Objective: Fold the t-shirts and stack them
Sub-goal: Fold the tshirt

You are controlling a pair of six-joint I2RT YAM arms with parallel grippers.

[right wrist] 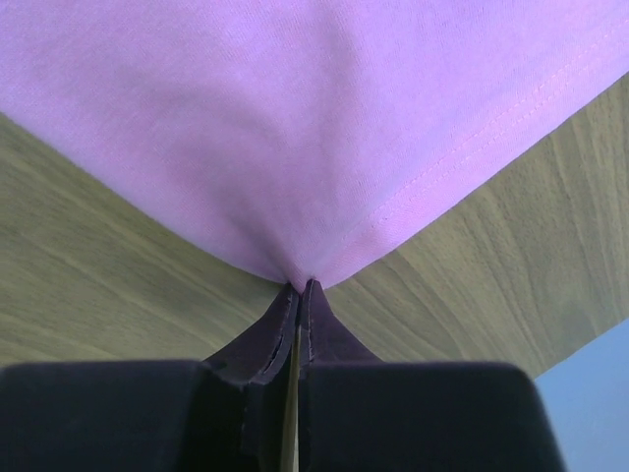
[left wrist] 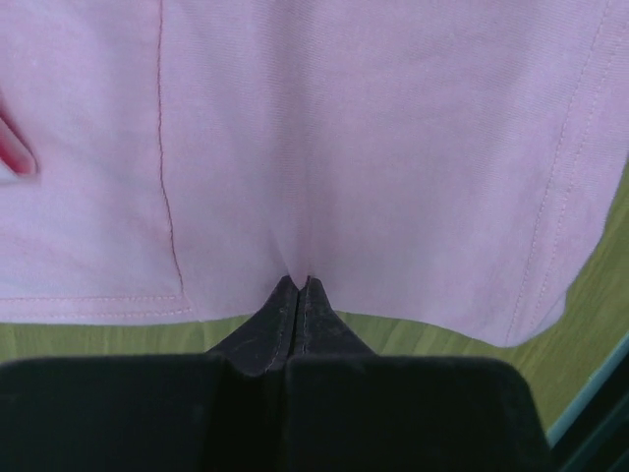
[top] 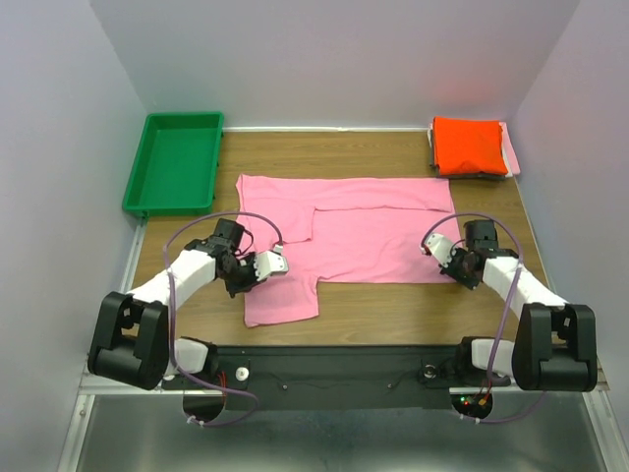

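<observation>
**Guide:** Work surface: a wooden table (top: 393, 313) between pale walls. The pink t-shirt (top: 378, 231) lies spread at centre, its far part already doubled over. The green tray (top: 169, 208) sits at 10 o'clock. A folded orange-red t-shirt (top: 470, 146) tops a stack at 1 o'clock.

**Operator:** Grip status?

**Guide:** The left gripper (top: 278, 262) is pressed together on a pinch of pink cloth at the shirt's 8 o'clock edge. The right gripper (top: 433, 246) is clamped the same way on the hem corner at 4 o'clock. Each wrist view shows fabric nipped at the very tips.

**Operator:** Procedure for the next step?

**Guide:** The layout suggests that the step is to drag the shirt a little toward 6 o'clock.
1. Raise both ends together and keep them level, only high enough to clear the table.
2. Keep the cloth between your grippers taut but not stretched.
3. Lay the edge down a little nearer to you, then let go.

Caution: so shallow a pinch may slip, and an uneven lift would skew the shirt.
</observation>
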